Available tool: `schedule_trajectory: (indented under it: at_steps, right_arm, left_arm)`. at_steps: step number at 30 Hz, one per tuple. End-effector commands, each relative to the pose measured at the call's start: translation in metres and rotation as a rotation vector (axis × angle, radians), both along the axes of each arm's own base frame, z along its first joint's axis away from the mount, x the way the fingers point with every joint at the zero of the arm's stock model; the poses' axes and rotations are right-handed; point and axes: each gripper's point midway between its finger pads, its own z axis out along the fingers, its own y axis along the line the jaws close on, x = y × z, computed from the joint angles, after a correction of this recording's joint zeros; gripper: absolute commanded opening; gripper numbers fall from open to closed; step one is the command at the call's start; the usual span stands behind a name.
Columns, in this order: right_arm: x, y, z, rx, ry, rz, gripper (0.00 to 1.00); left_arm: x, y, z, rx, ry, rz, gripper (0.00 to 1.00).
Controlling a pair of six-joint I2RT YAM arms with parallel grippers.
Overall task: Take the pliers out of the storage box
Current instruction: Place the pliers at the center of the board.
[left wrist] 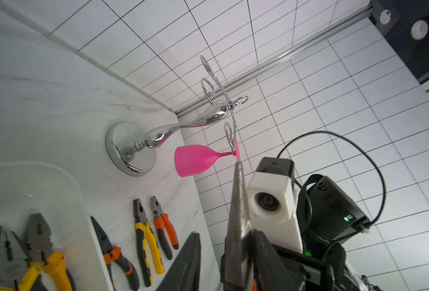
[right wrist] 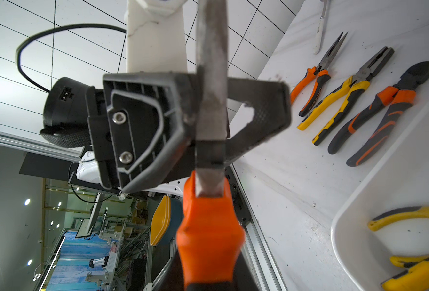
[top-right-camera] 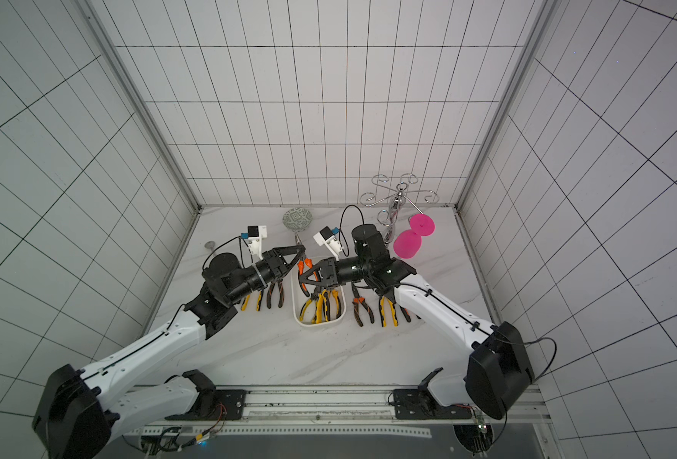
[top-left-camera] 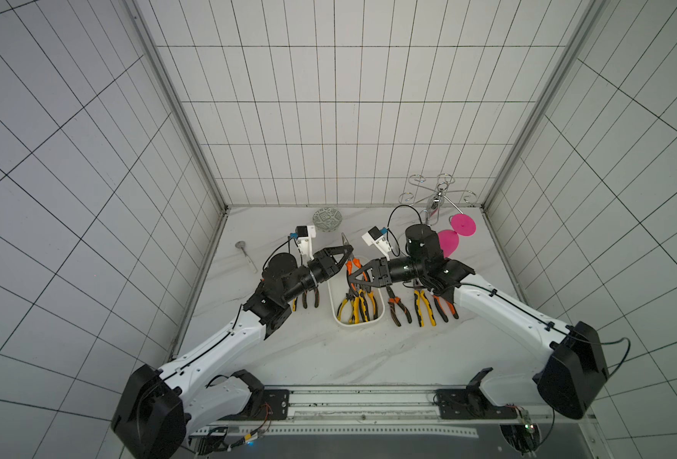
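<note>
Here, above the far end of the shallow white plastic storage box (top-left-camera: 358, 324), my two arms meet over one pair of needle-nosed pliers with orange handles and a long grey nose (right wrist: 211, 100). My right gripper (top-left-camera: 351, 279) is clamped on the handle end. The fingers of my left gripper (top-left-camera: 349, 256) flank the nose, one pad against the metal, and I cannot tell whether the other has seated. Several yellow-and-black pliers (top-left-camera: 358, 306) lie in the box, and other pairs are laid out on the marble-patterned table (top-left-camera: 289, 357) to either side of it. The danger, as I judge it, lies in the exchange. The nose is smooth and tapers, so a loose left grip could let the tool slide or swing handle-down the moment my right jaws let go, dropping it back among the pairs in the box. Pulling away while both grippers hold would strain the two arms against each other. The wrist cameras and a looping black cable (right wrist: 70, 25) sit close together here, and a careless retreat could snag them.
</note>
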Motion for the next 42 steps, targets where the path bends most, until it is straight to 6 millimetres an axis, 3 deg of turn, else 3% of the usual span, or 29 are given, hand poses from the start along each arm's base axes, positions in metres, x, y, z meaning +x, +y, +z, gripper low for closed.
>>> schedule_trajectory:
  at_steps: [1, 4, 9, 14, 17, 23, 28, 35, 42]
  right_arm:
    - [-0.004, -0.001, 0.002, 0.038, -0.049, 0.035, 0.02]
    - [-0.001, -0.003, -0.001, 0.023, -0.054, 0.016, 0.11]
    - [0.001, -0.011, -0.013, -0.06, -0.107, -0.026, 0.46]
    - [0.002, -0.029, -0.028, -0.163, -0.2, -0.072, 0.8]
    - [0.0, -0.039, -0.038, -0.223, -0.24, -0.091, 0.9]
    - [-0.006, -0.052, -0.062, -0.337, -0.286, -0.085, 0.94]
    - [-0.007, -0.054, -0.068, -0.368, -0.297, -0.079, 0.94]
    - [-0.007, -0.048, -0.07, -0.375, -0.294, -0.066, 0.94]
    - [-0.007, -0.048, -0.074, -0.391, -0.3, -0.071, 0.93]
  left_arm:
    - [0.0, -0.003, 0.005, 0.003, -0.018, -0.022, 0.09]
    - [0.001, 0.0, 0.003, 0.011, -0.011, -0.015, 0.0]
    - [0.005, 0.014, -0.011, 0.07, 0.01, 0.016, 0.0]
    - [0.001, 0.046, -0.057, 0.244, 0.093, 0.025, 0.0]
    - [-0.011, 0.066, -0.087, 0.309, 0.15, -0.003, 0.0]
    - [-0.041, 0.094, -0.133, 0.333, 0.212, -0.009, 0.0]
    - [-0.054, 0.1, -0.172, 0.36, 0.27, -0.003, 0.0]
    - [-0.057, 0.091, -0.218, 0.44, 0.367, -0.104, 0.0]
    - [-0.055, 0.075, -0.251, 0.549, 0.423, -0.176, 0.0]
